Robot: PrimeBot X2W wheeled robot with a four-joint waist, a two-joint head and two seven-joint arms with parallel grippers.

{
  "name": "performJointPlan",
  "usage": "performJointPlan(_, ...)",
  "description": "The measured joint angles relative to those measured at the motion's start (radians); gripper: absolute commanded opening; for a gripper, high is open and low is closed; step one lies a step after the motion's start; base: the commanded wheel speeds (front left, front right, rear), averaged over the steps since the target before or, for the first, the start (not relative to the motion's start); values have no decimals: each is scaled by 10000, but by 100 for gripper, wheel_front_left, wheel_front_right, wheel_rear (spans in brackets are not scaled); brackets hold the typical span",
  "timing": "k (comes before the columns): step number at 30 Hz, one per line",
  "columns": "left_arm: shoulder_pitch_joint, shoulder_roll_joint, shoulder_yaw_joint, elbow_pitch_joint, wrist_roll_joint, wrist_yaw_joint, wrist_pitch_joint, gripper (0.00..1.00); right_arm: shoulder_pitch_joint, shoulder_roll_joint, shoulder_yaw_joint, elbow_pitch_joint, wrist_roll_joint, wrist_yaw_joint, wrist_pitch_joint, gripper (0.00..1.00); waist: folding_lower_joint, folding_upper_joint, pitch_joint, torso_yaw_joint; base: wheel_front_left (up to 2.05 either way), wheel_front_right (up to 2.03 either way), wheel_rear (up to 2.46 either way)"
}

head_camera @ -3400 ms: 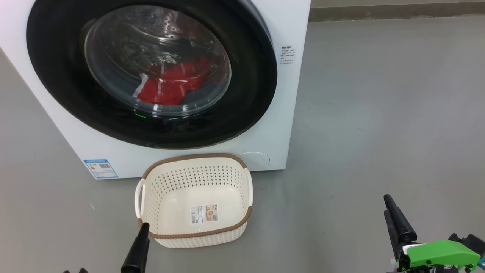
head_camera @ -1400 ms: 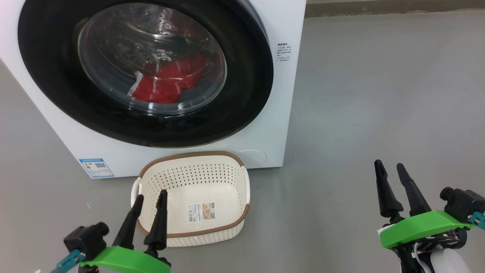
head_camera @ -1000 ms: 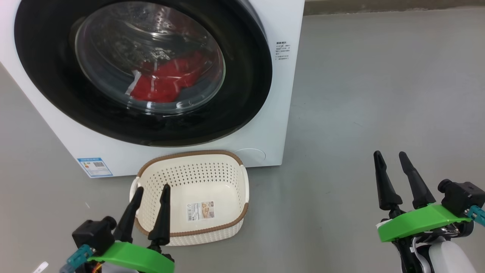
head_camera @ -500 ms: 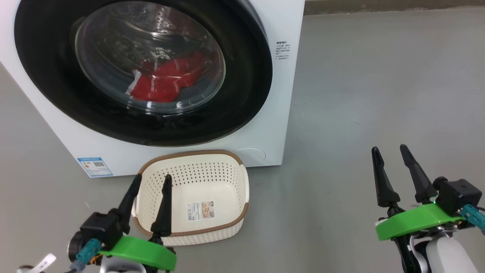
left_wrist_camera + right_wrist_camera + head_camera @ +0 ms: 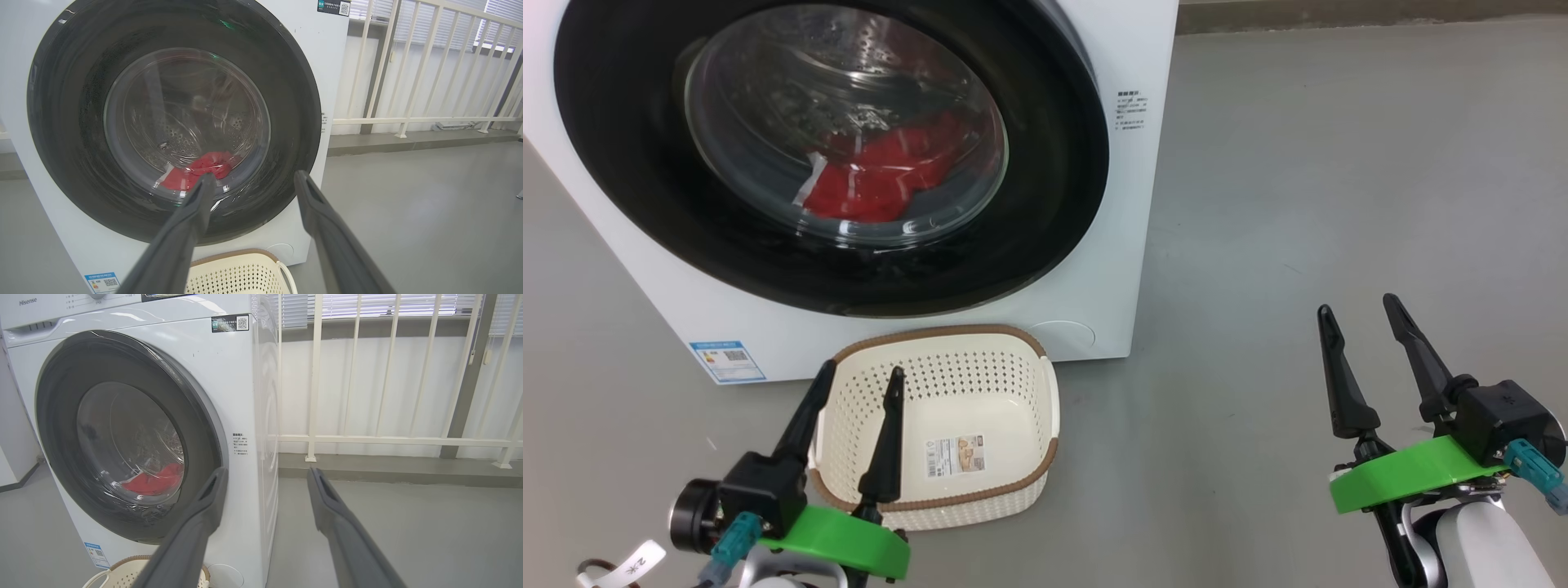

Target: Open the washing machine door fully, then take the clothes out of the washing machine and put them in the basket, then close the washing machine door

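Note:
The white washing machine (image 5: 1127, 49) (image 5: 229, 384) stands ahead with its round black-rimmed door (image 5: 1054, 188) (image 5: 294, 94) (image 5: 57, 428) shut against the front. Red clothes (image 5: 882, 180) (image 5: 200, 167) (image 5: 153, 482) lie in the drum behind the door's glass. The cream basket (image 5: 1013, 359) (image 5: 241, 273) (image 5: 122, 567) with a brown rim sits empty on the floor just before the machine. My left gripper (image 5: 862, 371) (image 5: 251, 177) hovers open over the basket's left side. Off to the right of the machine, above bare floor, my right gripper (image 5: 1356, 304) (image 5: 265, 473) is open too.
A white railing (image 5: 314, 396) (image 5: 408, 73) runs along a raised kerb behind and right of the machine. Grey floor (image 5: 1339, 180) stretches wide to the right. A blue sticker (image 5: 727, 361) marks the machine's lower left corner.
Both grippers have risen into view and crept forward toward the machine, staying open. The door, clothes and basket have not moved.

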Motion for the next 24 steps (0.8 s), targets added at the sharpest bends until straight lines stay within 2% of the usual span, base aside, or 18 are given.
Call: performJointPlan(24, -83, 0, 48, -77, -109, 84, 0, 100, -307, -10, -19, 88, 159, 0, 0, 100, 0, 0, 525, 96, 0, 0, 0)
